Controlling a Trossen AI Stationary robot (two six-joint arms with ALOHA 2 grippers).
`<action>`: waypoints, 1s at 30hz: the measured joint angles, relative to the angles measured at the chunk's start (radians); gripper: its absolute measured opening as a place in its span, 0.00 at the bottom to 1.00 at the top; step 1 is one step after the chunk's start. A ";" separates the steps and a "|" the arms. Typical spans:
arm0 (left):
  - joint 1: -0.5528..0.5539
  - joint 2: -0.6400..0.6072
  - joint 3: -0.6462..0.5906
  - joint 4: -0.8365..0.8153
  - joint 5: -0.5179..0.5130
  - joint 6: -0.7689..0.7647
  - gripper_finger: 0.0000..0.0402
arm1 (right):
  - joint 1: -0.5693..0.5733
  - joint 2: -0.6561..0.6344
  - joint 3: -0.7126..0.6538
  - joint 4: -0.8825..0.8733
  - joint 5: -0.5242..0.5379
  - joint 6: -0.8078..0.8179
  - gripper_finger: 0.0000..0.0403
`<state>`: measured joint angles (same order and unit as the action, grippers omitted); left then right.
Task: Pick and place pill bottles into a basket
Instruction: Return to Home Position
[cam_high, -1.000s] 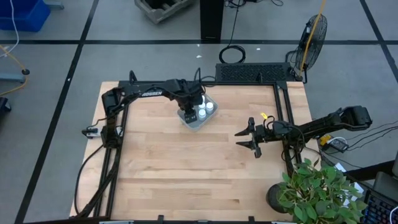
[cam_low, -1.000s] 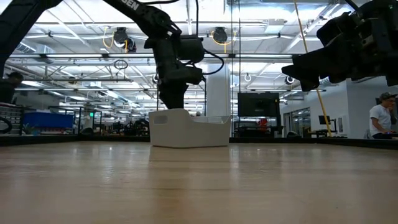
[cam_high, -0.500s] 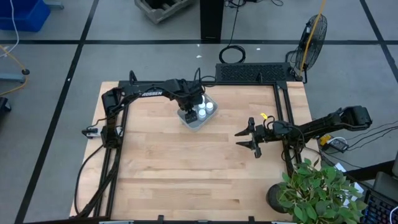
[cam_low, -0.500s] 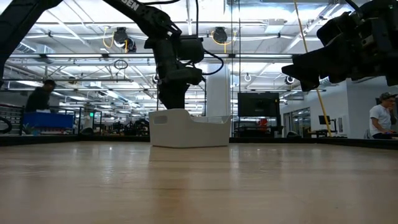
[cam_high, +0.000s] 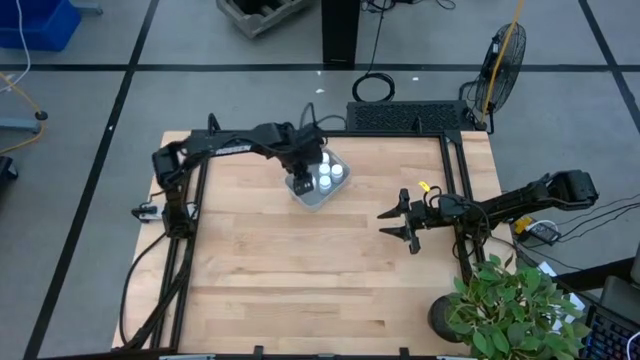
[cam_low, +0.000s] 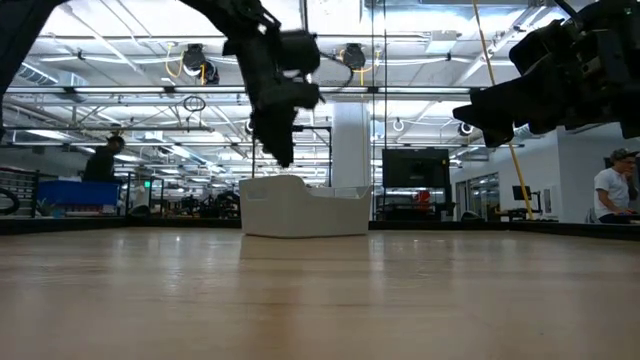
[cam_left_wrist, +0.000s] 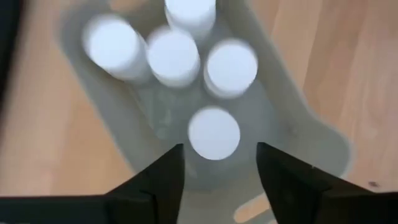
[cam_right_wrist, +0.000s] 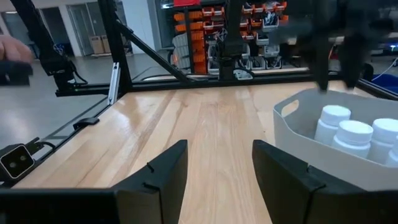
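Several white pill bottles (cam_left_wrist: 173, 56) stand upright on the floor of the pale grey basket (cam_left_wrist: 298, 134), which sits on the far middle of the table (cam_high: 318, 198). My left gripper (cam_left_wrist: 219, 149) is open and empty, hovering just above the basket's near end (cam_low: 278, 158), over the nearest bottle (cam_left_wrist: 214, 132) without touching it. My right gripper (cam_high: 386, 222) is open and empty above the table to the right of the basket. Its wrist view shows the basket wall (cam_right_wrist: 311, 155) and bottle caps (cam_right_wrist: 336, 115).
A potted plant (cam_high: 505, 305) stands at the table's near right corner. Bare wood (cam_high: 290, 270) stretches across the near half of the table. People move in the room beyond (cam_low: 100, 165).
My left gripper has risen straight up out of the basket and now hangs clear above its rim. The bottles stay standing in the basket. My right arm has kept still.
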<state>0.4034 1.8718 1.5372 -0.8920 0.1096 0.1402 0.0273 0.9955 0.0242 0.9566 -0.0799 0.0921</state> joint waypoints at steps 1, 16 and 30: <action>0.000 -0.022 0.000 0.003 -0.004 0.001 0.48 | 0.000 0.000 0.000 -0.004 0.000 0.000 0.43; -0.089 -0.473 -0.498 0.495 0.042 -0.106 0.07 | 0.000 0.000 0.000 -0.012 0.000 0.000 0.43; -0.207 -1.023 -1.177 1.088 -0.021 -0.179 0.08 | 0.000 0.000 0.000 -0.004 0.000 0.000 0.43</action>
<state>0.1960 0.8489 0.3606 0.1961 0.0884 -0.0393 0.0273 0.9958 0.0242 0.9524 -0.0799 0.0921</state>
